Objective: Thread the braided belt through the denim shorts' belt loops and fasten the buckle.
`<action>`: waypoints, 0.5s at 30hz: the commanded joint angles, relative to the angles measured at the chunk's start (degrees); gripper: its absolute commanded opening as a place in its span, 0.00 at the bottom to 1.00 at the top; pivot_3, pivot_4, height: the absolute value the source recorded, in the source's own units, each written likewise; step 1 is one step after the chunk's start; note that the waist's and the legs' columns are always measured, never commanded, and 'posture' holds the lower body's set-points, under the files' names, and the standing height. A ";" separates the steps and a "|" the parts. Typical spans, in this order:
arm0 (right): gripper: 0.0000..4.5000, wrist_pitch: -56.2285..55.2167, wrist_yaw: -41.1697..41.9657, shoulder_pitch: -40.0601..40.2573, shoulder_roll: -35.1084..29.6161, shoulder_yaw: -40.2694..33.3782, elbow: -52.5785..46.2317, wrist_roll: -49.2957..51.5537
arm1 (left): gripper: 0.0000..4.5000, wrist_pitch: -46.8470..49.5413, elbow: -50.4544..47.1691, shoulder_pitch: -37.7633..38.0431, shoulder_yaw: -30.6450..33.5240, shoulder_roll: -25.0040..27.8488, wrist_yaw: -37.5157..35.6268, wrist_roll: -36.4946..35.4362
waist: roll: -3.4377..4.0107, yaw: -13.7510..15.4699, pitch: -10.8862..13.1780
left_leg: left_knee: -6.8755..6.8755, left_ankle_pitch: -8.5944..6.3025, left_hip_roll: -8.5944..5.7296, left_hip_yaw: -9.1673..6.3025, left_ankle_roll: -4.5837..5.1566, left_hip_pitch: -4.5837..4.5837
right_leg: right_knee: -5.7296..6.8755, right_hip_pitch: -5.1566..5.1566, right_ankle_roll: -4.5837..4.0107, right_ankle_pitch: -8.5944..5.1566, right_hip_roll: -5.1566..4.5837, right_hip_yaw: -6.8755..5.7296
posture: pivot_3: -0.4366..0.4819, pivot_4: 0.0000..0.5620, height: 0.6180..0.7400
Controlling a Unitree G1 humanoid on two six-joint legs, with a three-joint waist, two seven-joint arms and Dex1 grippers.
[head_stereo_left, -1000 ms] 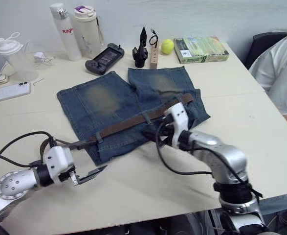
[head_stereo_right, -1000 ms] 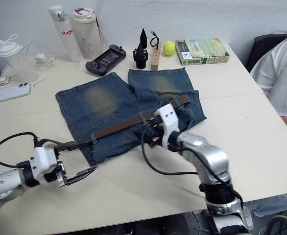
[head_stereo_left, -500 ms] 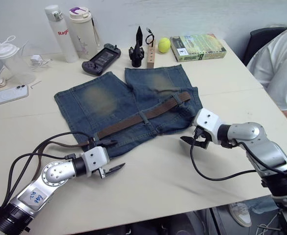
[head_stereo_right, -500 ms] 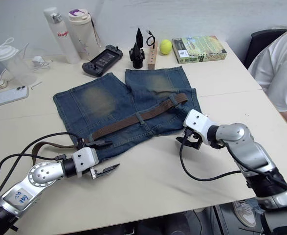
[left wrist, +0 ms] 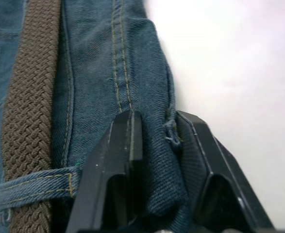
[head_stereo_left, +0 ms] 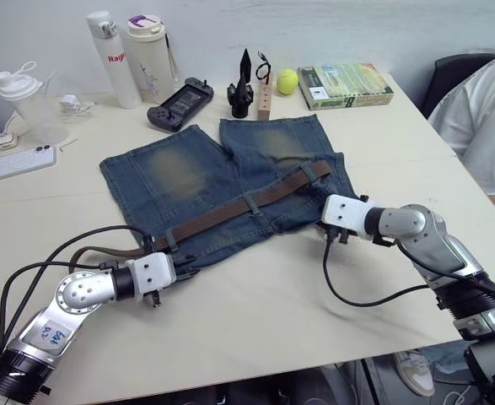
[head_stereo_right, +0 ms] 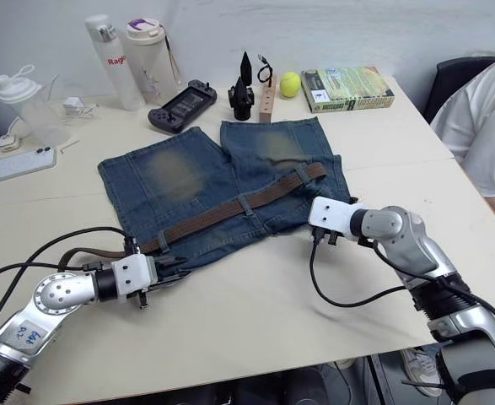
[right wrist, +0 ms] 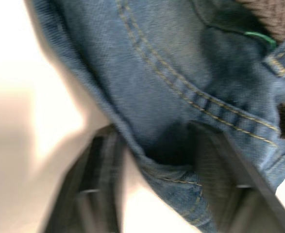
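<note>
On table | white bottle [head_stereo_left: 115,57] reads "Rag" | shorts [head_stereo_left: 196,177] belted

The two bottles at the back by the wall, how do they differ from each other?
The slim white bottle is narrower, has a plain white cap, and carries red lettering on its side. The wider cream bottle beside it is broader, has a lid with a purple top, and shows no red lettering. Both stand upright, side by side, at the far edge of the table, behind the denim shorts.
</note>
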 commanded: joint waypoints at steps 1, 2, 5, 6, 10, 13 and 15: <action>0.04 7.85 4.07 4.69 1.29 -0.87 -3.42 2.65 | 0.32 -9.83 11.87 -3.81 1.77 1.48 -5.70 5.71 | -0.01 0.07 -0.03 | 0.02 0.00 0.00 -0.06 0.00 0.04 | 0.00 0.10 -0.01 0.01 -0.03 0.01 | 0.48 0.27 0.84; 0.01 9.81 5.07 5.54 1.66 -1.30 -5.47 3.62 | 0.32 -12.65 16.05 -5.60 1.61 1.83 -6.32 8.03 | -0.01 0.14 -0.05 | 0.02 -0.01 0.01 -0.12 -0.02 0.09 | -0.01 0.16 -0.02 0.01 -0.03 -0.01 | 0.48 0.27 0.84; 0.01 15.98 6.86 7.55 3.31 -1.62 -11.56 5.94 | 0.32 -20.18 29.62 -12.89 0.39 1.72 -5.82 15.25 | 0.15 0.24 -0.16 | 0.01 -0.01 0.02 -0.28 -0.04 0.10 | -0.01 0.27 -0.05 0.02 -0.01 -0.10 | 0.48 0.27 0.84; 0.01 18.14 6.88 7.95 4.41 -1.50 -13.82 6.73 | 0.32 -22.77 34.52 -16.05 -0.32 1.47 -5.40 17.58 | 0.16 0.46 -0.20 | -0.02 -0.01 0.03 -0.28 -0.05 0.13 | 0.01 0.32 -0.05 0.02 -0.01 -0.11 | 0.48 0.27 0.84; 0.01 28.39 6.91 8.33 8.43 -0.64 -22.86 9.11 | 0.32 -30.01 50.07 -26.49 -2.23 0.13 -3.65 23.25 | 0.26 0.10 -0.36 | -0.01 0.03 0.07 -0.36 -0.13 0.19 | 0.04 0.31 -0.18 0.00 0.04 -0.21 | 0.48 0.27 0.84; 0.01 33.84 4.50 7.62 11.21 0.68 -25.80 8.29 | 0.32 -34.02 57.41 -31.49 -3.91 -0.46 -2.23 27.41 | 0.28 -0.03 -0.37 | -0.09 0.03 0.07 -0.28 -0.12 0.20 | 0.19 0.23 -0.19 0.00 0.05 -0.25 | 0.48 0.27 0.84; 0.01 34.89 1.83 6.68 13.07 0.98 -24.88 6.71 | 0.32 -35.57 59.92 -33.13 -4.48 -0.95 -1.86 28.54 | 0.18 -0.09 -0.43 | -0.08 0.03 0.06 -0.26 -0.12 0.15 | 0.44 0.10 -0.18 0.00 0.05 -0.26 | 0.48 0.27 0.84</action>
